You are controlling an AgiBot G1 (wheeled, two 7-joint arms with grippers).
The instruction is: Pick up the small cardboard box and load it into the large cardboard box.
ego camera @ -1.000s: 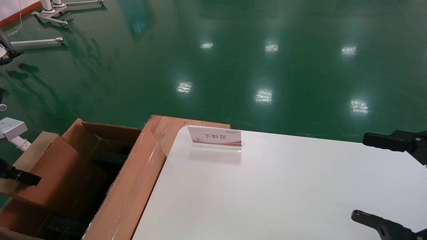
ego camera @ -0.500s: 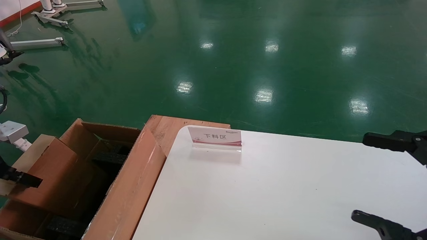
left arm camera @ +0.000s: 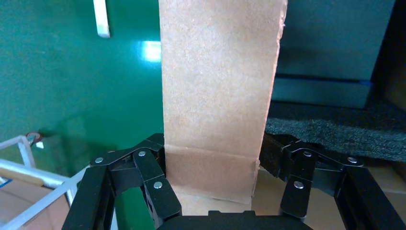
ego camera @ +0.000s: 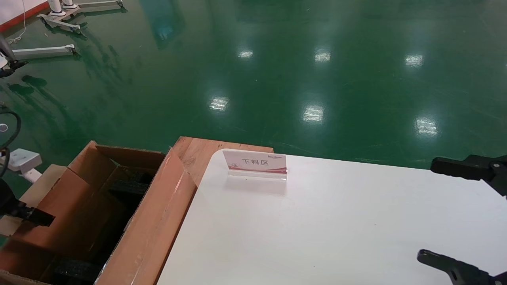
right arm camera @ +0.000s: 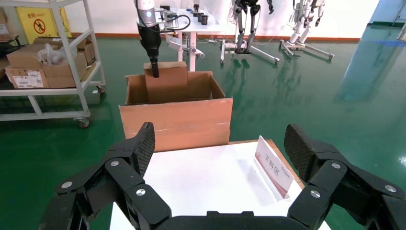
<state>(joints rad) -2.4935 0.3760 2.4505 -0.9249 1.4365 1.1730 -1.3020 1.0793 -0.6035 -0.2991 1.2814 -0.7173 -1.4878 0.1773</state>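
- While the left end effector (left arm camera: 213,189) stays clamped on the plain orange-brown small cardboard box (ego camera: 59,206), part-way inside the long brown corrugated large cardboard box (ego camera: 154,221), lower it straight between the flaps before letting go.
- The right end effector (right arm camera: 220,148), spread apart, hangs over the white worktop (ego camera: 336,221).
- Only the right wrist view shows the box's upper part above the rim; only the left wrist view shows pad contact.
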